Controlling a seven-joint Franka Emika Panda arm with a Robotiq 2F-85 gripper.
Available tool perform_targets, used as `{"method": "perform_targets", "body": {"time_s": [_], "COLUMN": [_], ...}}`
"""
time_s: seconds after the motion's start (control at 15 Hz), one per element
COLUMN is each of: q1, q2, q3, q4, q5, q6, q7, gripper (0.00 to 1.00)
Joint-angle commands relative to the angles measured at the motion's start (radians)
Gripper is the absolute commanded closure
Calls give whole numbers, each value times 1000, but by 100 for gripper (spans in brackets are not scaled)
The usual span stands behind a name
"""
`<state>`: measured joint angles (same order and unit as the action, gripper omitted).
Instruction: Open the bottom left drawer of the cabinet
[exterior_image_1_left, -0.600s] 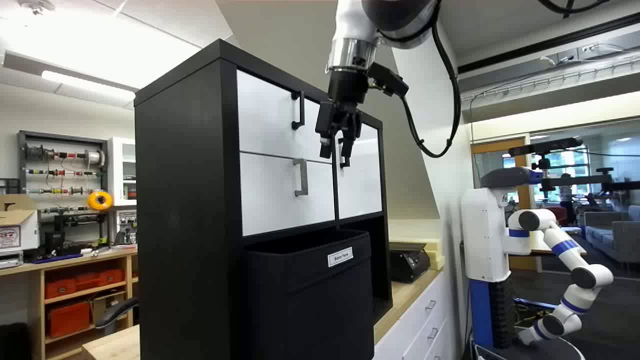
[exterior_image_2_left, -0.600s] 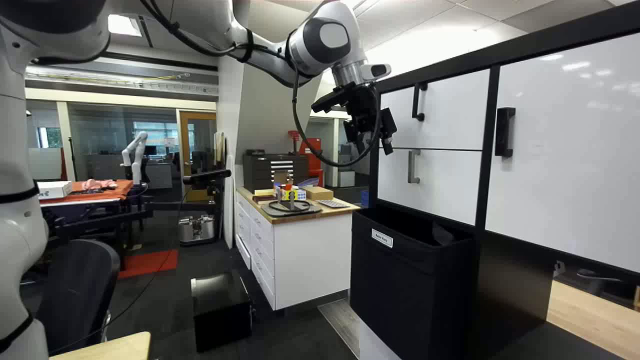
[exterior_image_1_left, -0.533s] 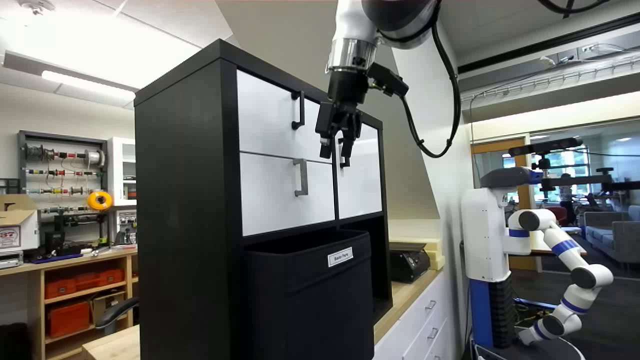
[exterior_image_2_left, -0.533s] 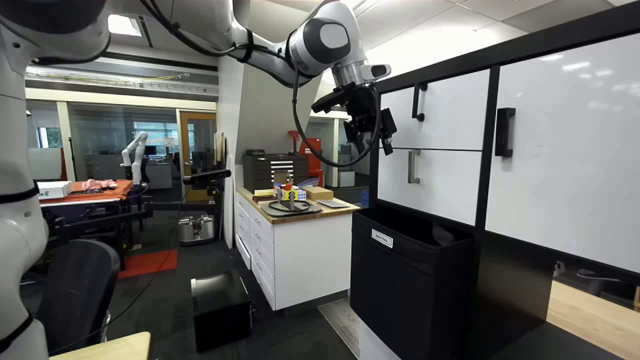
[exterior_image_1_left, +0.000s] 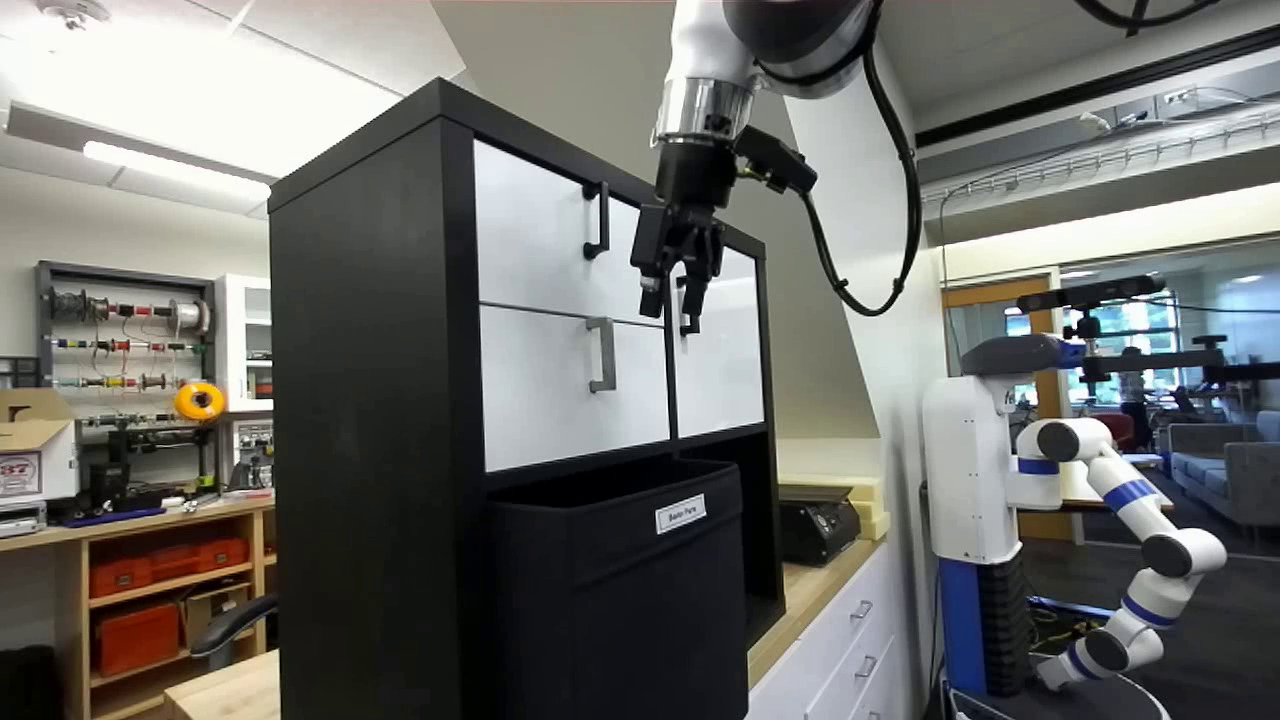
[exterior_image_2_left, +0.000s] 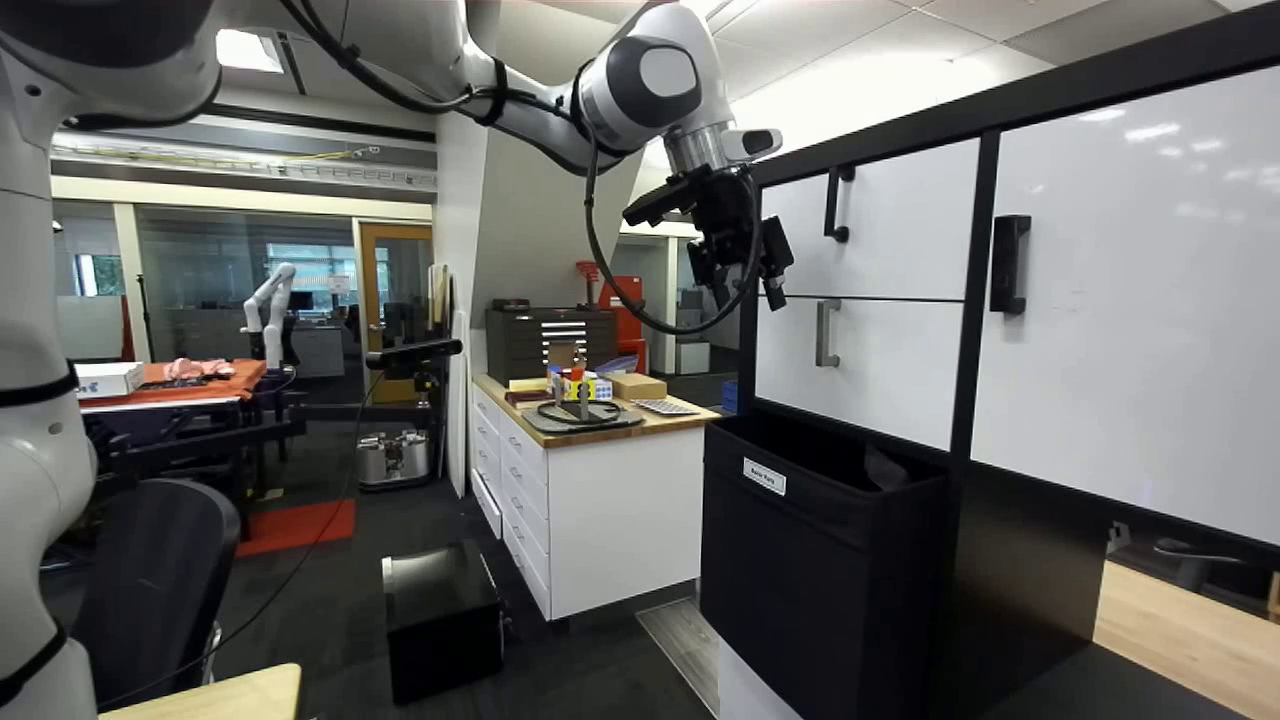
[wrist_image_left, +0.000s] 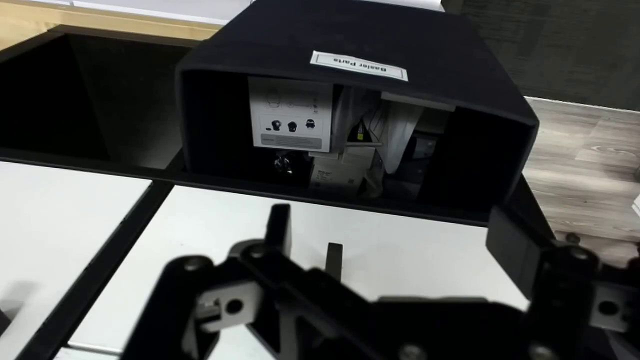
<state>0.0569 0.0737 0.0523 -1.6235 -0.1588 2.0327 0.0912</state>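
Observation:
The tall black cabinet (exterior_image_1_left: 360, 400) stands in both exterior views (exterior_image_2_left: 1020, 560). The drawer is the lower white front of its left column (exterior_image_1_left: 540, 410), also seen in an exterior view (exterior_image_2_left: 885, 375). It is shut, flush with the frame. Its grey vertical handle (exterior_image_1_left: 605, 355) also shows (exterior_image_2_left: 824, 333). My gripper (exterior_image_1_left: 671, 298) is open and empty, pointing down in front of the cabinet face, apart from it (exterior_image_2_left: 748, 292). In the wrist view the open fingers (wrist_image_left: 395, 230) frame the drawer front (wrist_image_left: 410, 255). The handle (wrist_image_left: 334, 260) appears nearer the left finger, partly hidden.
A black fabric bin (exterior_image_1_left: 620, 590) with a label juts out below the drawer; boxes lie in it (wrist_image_left: 292, 115). A shorter-looking white front with a black handle (exterior_image_1_left: 603, 222) sits above. A larger white door (exterior_image_2_left: 1130, 330) is right of it. A white counter (exterior_image_2_left: 620, 510) stands behind.

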Motion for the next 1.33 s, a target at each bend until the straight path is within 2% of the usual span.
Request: {"method": "perform_targets", "body": {"time_s": [0.0,0.67,1.27], "q1": [2,2,-4], "q2": [2,2,64], "q3": [-2,-2,-18], "q4": [5,5,29], "q5": [0,0,-1], "q6": [-4,-4,162], "q7": [0,0,35], "gripper": [0,0,0]}}
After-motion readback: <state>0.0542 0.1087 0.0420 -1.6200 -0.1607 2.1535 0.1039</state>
